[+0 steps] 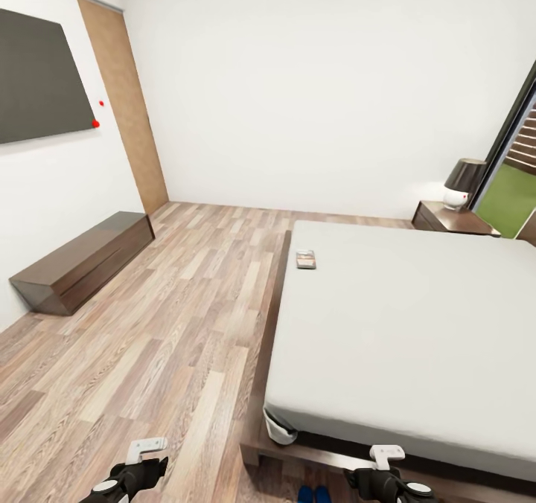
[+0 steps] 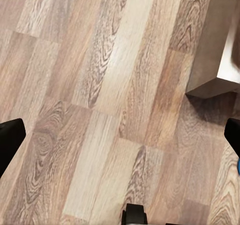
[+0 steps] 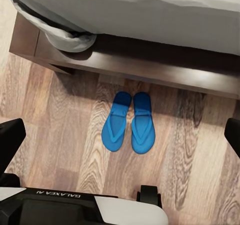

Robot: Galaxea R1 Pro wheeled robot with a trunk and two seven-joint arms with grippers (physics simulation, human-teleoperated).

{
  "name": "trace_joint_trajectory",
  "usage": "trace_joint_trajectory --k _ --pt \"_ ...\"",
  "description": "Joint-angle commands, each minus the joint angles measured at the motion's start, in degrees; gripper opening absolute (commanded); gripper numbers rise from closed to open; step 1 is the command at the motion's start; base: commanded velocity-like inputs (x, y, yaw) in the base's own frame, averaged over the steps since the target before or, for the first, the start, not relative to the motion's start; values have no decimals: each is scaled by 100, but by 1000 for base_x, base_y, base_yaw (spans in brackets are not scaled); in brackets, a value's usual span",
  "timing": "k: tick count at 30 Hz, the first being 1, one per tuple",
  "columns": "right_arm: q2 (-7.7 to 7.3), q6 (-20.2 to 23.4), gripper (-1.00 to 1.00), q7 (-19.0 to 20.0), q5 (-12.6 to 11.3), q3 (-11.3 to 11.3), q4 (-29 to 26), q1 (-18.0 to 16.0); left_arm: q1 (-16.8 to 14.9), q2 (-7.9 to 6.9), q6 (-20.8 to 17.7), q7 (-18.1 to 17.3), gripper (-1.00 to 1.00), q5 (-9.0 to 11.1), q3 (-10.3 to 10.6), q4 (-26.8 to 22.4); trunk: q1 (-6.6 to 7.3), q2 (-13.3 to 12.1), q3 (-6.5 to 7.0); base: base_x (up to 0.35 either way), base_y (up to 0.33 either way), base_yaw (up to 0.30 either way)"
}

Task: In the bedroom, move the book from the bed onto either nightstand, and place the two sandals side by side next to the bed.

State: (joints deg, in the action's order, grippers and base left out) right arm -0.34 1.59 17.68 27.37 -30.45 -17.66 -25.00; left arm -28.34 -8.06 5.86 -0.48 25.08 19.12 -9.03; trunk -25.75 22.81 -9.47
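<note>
Ahead, across the head view: a large low bed with pale mattress and dark brown frame, set on a plank wood floor. Lying flat near the mattress's far left corner, close to the edge: the book, small and dark, lettering too small to read. Beyond the bed's far corner, against the white wall: the nightstand, dark brown, bearing a lamp with black shade and white base. Well apart on the left, along the wall: a long low cabinet, beneath a dark wall panel, with a tan door past it.

At the foot of the bed, on the floor, side by side with a narrow gap between their inner edges: the two sandals, bright blue, heels toward the frame, just beside it but probably not under it.

Low in the head view: left gripper over bare floor, right gripper over the bed's near frame edge. Seen from each wrist camera: fingertips far apart at the picture's sides, jaws spread wide, nothing between them. Same for the right fingertips, wide apart, nothing held, sandals on the floor below.
</note>
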Motion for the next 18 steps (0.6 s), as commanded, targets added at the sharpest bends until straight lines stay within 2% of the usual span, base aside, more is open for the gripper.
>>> trace_joint_trajectory --k 1,18 --pt "3 17 100 42 41 -49 -10 -5 -5 -3 20 -5 100 58 48 5 -3 11 -8 0 0 4" --pt "-1 17 100 42 41 -49 -10 -4 -5 -3 20 -5 100 54 48 4 -3 11 121 0 0 23"
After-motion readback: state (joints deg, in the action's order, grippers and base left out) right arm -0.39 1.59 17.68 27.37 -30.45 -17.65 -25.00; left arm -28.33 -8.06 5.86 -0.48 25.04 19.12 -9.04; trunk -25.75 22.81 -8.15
